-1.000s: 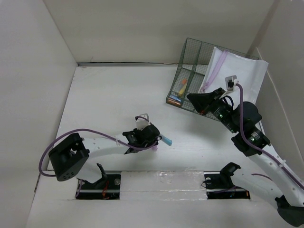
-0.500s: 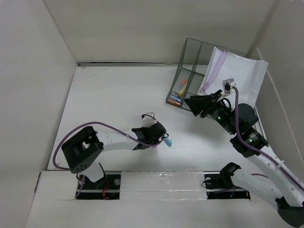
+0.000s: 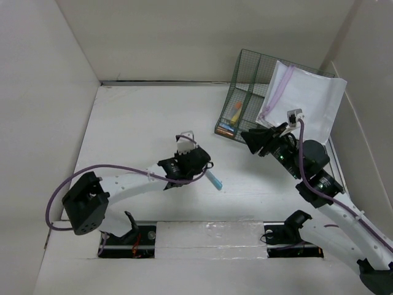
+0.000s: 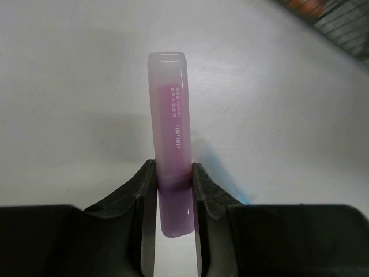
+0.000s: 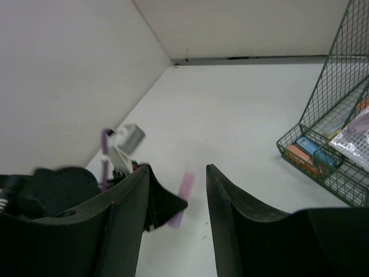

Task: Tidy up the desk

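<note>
As the overhead camera looks down, the white tabletop [image 3: 141, 123] spreads wide between white wall panels. The left gripper [image 3: 204, 169] hangs over its middle. From above its jaws cannot be made out, and a small pale-blue piece [image 3: 215, 182] shows just past its tip. The right gripper [image 3: 249, 141] hovers apart from the left one and faces it. Just beside the right gripper, on its far side, stands the green wire basket [image 3: 245, 86]. A clear bag [image 3: 304, 98] with a purple zip lies over the basket's right part.

From the left wrist, the left gripper pinches a translucent purple marker [image 4: 172, 127] near its lower end, one finger pressed to each side. The marker juts straight ahead of the fingers, clear end foremost, above the tabletop. A corner of the basket sits ahead and to the right.

From the right wrist, the right gripper's fingers stand spread with nothing between them. Ahead and to the left, blurred, the left arm [image 5: 52, 184] carries the marker at a tilt. The basket stands on the tabletop ahead to the right, with orange and blue items [image 5: 300, 153] in its front compartment.
</note>
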You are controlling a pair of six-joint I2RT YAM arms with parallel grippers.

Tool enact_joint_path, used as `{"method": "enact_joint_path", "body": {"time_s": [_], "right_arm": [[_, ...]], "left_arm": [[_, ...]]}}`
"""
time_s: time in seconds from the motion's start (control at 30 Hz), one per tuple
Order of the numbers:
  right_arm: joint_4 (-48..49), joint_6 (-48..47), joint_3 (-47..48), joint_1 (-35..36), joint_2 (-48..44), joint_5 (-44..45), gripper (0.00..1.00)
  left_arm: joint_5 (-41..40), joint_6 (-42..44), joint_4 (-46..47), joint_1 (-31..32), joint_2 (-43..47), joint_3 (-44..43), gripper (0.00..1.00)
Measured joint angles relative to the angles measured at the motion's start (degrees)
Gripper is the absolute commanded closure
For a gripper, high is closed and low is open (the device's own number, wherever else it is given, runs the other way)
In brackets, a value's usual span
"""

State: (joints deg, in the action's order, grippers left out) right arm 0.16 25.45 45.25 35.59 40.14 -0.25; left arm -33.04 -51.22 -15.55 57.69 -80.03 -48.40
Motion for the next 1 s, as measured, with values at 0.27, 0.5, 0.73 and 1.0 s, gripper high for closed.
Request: {"method": "enact_joint_path", "body": {"time_s": [0.27, 0.5, 0.73, 1.0], "right_arm": [[-1.1, -0.5, -2.1, 0.0, -2.3, 1.7, 0.51], [-3.0, -1.1, -2.2, 0.0, -5.5, 4.0, 0.51], [-6.0, -1.5, -2.2, 0.0, -6.9, 4.3, 0.5], [-7.7, -1.5, -2.2, 0.0, -8.2, 4.3, 0.5]], "left_arm": [[10.4, 19.5, 26.6, -10.1, -3.5, -11.8, 1.0], [22.3, 33.9, 34.5, -14.9, -27.0, -40.0, 1.0], [32.3, 37.0, 28.6, -18.2, -53.2, -73.2, 0.97], [34.9, 36.1, 26.3, -20.4, -61.1, -81.0, 0.84]]}}
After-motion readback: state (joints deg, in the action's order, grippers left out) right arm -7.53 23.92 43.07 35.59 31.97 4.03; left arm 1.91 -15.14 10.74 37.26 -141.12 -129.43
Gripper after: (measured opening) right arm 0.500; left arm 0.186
